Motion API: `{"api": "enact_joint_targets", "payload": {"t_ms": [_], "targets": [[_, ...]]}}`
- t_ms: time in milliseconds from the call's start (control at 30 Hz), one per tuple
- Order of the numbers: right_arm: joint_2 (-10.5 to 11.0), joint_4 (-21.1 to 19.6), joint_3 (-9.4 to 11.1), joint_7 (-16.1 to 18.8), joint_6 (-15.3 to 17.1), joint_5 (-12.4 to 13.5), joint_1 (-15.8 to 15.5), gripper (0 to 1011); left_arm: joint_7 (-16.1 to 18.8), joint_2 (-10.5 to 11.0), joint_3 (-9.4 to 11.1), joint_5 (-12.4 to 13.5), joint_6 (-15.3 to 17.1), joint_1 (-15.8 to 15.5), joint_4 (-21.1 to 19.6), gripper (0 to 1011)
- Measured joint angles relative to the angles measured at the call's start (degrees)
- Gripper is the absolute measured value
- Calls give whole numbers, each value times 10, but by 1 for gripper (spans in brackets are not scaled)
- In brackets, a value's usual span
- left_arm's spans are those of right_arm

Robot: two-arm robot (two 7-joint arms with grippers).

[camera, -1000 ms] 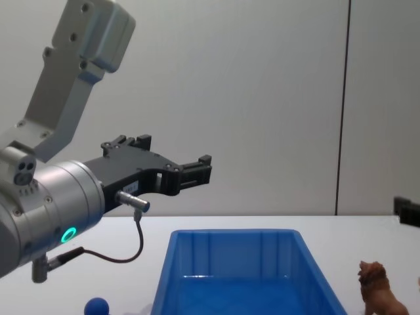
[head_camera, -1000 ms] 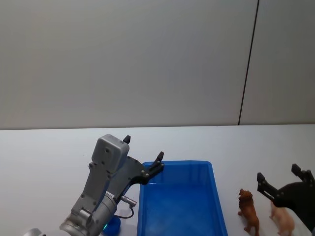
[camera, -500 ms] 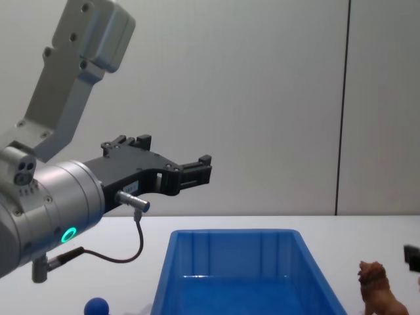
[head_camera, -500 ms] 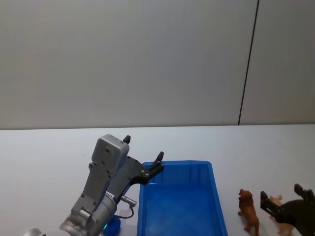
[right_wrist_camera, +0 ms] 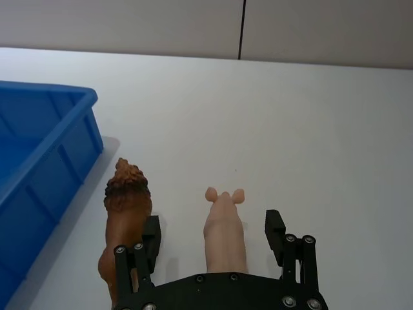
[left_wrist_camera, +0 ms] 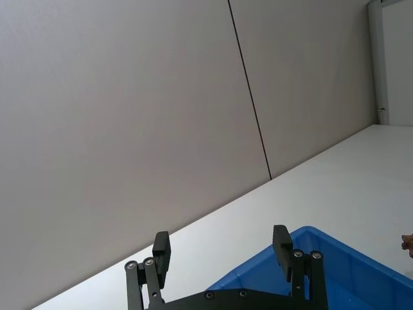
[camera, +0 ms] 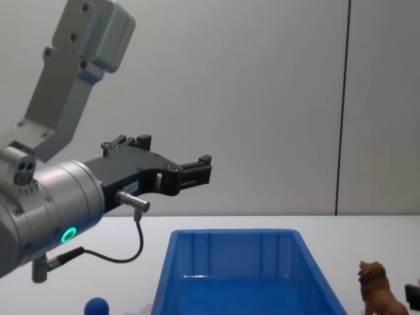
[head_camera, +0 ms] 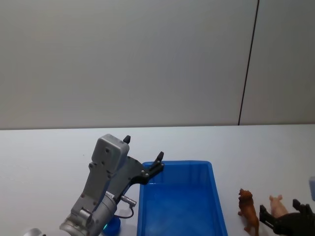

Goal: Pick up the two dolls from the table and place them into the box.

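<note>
Our right gripper [right_wrist_camera: 213, 231], spread wide, straddles the smooth pale pink toy pig [right_wrist_camera: 224, 223] right of the large bright blue plastic box [head_camera: 177, 162]; the shaggy brown toy lion [right_wrist_camera: 126, 203] stands between them. Our left gripper [left_wrist_camera: 221, 242], likewise unclenched and empty, hovers above the box's far left corner.

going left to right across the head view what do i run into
left claw → blue box → brown doll → pink doll
</note>
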Motion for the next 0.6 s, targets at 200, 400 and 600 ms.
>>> {"api": "enact_joint_targets", "payload": {"t_ms": [200,400,600], "targets": [[-6,17,-1,0,10,1,5,910,0,0,0,0,0,0,0,1001],[-10,27,-1,-1,18,5,9,781,0,0,0,0,0,0,0,1001],[-14,33,0,-3,22,6,11,560,0,0,0,0,0,0,0,1001]]}}
